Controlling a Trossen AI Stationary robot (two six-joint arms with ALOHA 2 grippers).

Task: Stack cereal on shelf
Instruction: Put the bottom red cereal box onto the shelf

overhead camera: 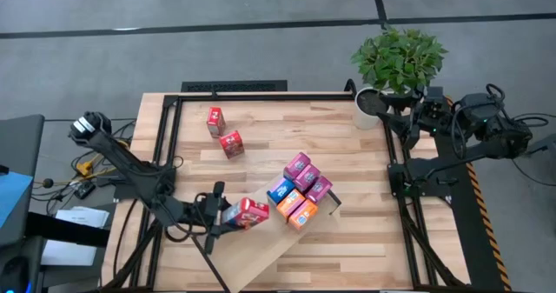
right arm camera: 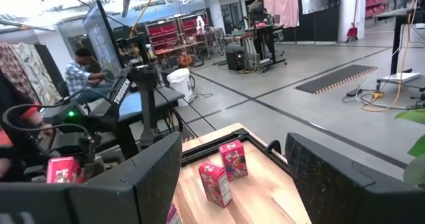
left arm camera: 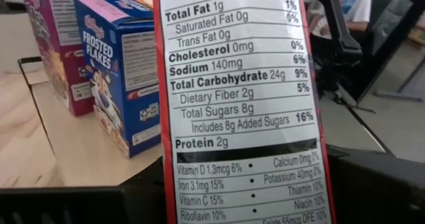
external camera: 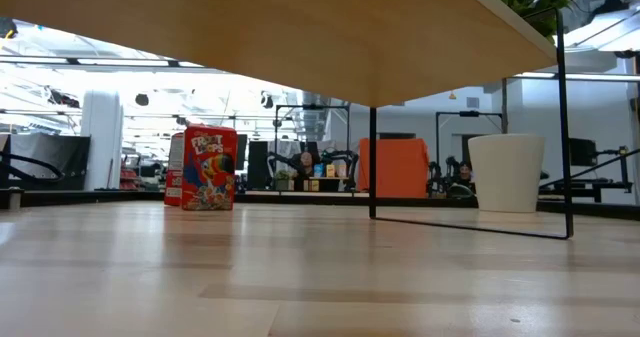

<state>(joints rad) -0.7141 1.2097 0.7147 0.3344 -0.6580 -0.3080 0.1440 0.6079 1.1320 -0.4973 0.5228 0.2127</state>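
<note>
Roughly six cereal boxes (overhead camera: 300,190) already stand clustered on the shelf (overhead camera: 276,256), which lies angled across the worktop's (overhead camera: 347,145) front half. The left hand (overhead camera: 224,215) is clenched on a red box (overhead camera: 247,213) beside that cluster, at the shelf's edge, not yet set down. Two more red boxes (overhead camera: 223,133) wait near the worktop's far-left corner. The right hand (right arm camera: 232,184), released and empty, rests beyond the far-right corner.
</note>
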